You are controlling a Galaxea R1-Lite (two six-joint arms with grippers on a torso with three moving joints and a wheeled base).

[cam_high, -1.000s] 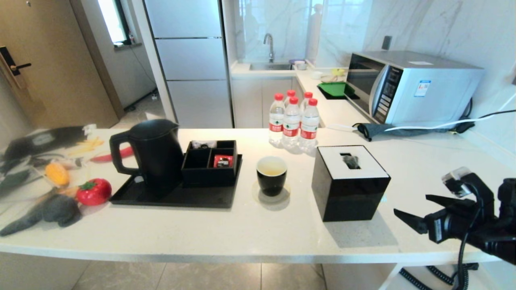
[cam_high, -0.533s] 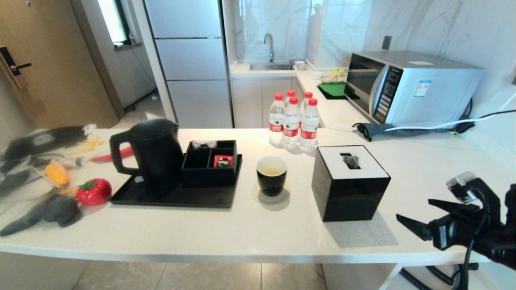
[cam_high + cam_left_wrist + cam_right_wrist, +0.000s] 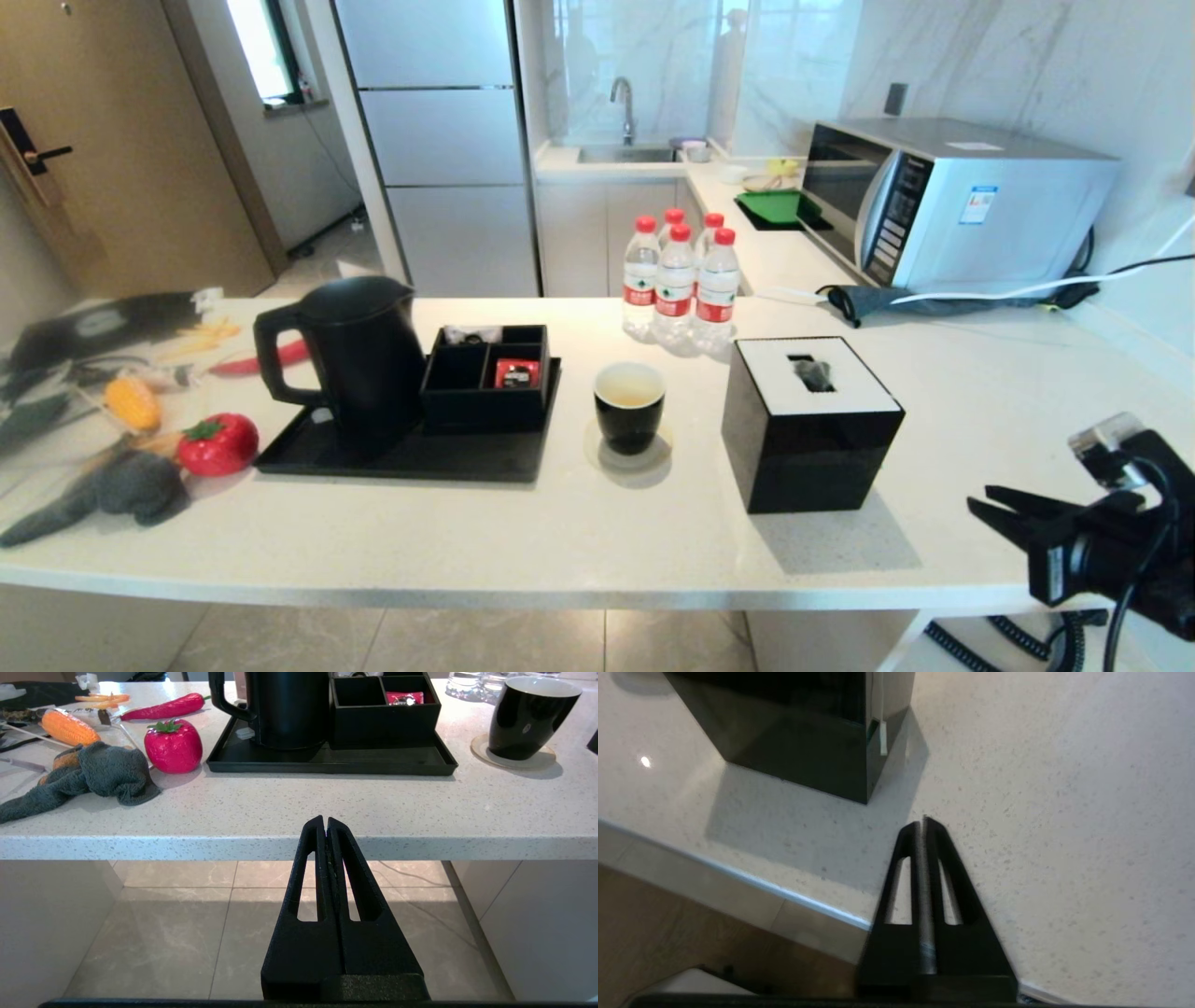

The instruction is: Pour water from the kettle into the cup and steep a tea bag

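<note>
The matte black kettle (image 3: 359, 359) stands upright on a black tray (image 3: 420, 459) at the left of the counter. To its right, the glossy black cup (image 3: 629, 415) sits on a round coaster and holds faintly yellow water (image 3: 629, 387). The tea bag is hidden from me. My right gripper (image 3: 978, 509) hovers over the counter's front right corner, to the right of the black tissue box (image 3: 808, 429), shut and empty. My left gripper (image 3: 325, 820) is shut and empty, a little above and in front of the counter's front edge. It faces the kettle (image 3: 285, 709) and cup (image 3: 528, 718).
A black organizer (image 3: 485, 383) with a red packet (image 3: 516, 373) shares the tray. Several red-capped bottles (image 3: 677, 285) stand behind the cup, and a microwave (image 3: 943, 201) is at the back right. A red toy tomato (image 3: 217, 443), corn (image 3: 131, 401) and a grey cloth (image 3: 121, 490) lie at the left.
My right gripper has gone from wide open to shut and has drawn back to the right and downward, away from the tissue box. Nothing on the counter has moved.
</note>
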